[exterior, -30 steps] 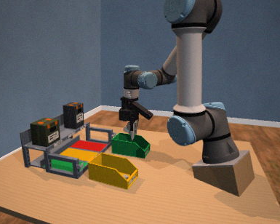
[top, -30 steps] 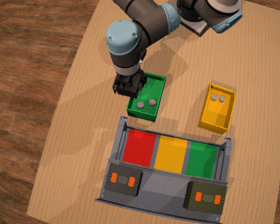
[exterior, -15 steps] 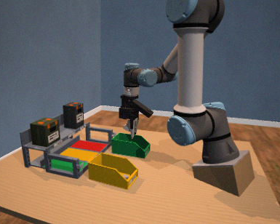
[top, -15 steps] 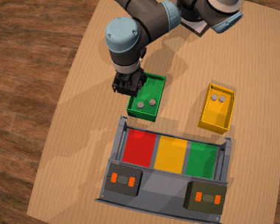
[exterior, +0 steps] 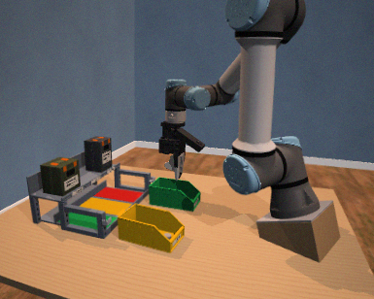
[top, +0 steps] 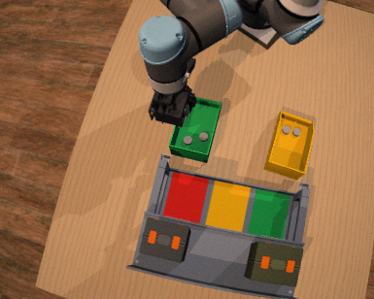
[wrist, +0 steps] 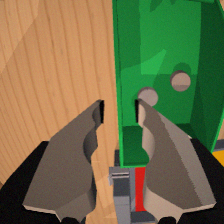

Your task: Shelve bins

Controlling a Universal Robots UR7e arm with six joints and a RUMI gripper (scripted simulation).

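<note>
Two fingers [exterior: 181, 166] are standing apart over the green bin [top: 187, 154] [exterior: 168, 199] [wrist: 206, 105], its probably light, stiff side wall [top: 172, 140] [exterior: 180, 186] [wrist: 118, 75] likely offering the surest hold.

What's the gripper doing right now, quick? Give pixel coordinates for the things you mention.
Gripper [top: 187, 112] [exterior: 177, 176] [wrist: 119, 101]: partly open, holding nothing; the green bin's [top: 202, 121] [exterior: 168, 196] [wrist: 170, 42] side wall shows between its separated fingertips.

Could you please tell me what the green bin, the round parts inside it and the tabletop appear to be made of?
The green bin looks like smooth molded plastic: thin walls, one even color. Its round parts are plain matte gray, possibly metal, though plastic is possible. The tabletop looks like pale wood or laminate, with fine grain lines.
</note>
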